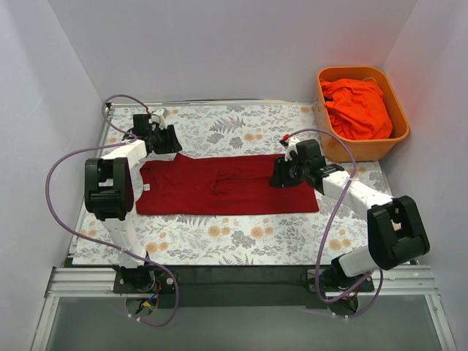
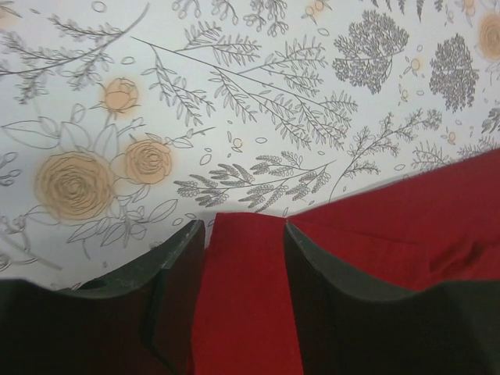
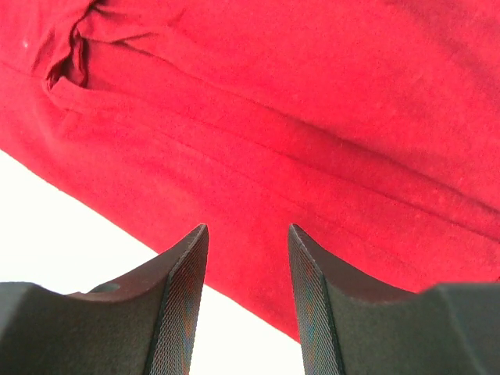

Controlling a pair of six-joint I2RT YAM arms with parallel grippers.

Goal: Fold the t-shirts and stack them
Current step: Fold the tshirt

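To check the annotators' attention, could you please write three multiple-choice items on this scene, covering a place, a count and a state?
1. Where is the orange-red t-shirt?
A. under the left arm
B. in the orange tub
C. on the floor
2. How many t-shirts lie on the floral table?
A. none
B. one
C. three
3. How does the crimson t-shirt lie?
A. balled up
B. draped over the tub
C. flat
Answers:
1 B: it sits bunched inside the tub.
2 B: only the crimson one is there.
3 C: it is spread across the table.
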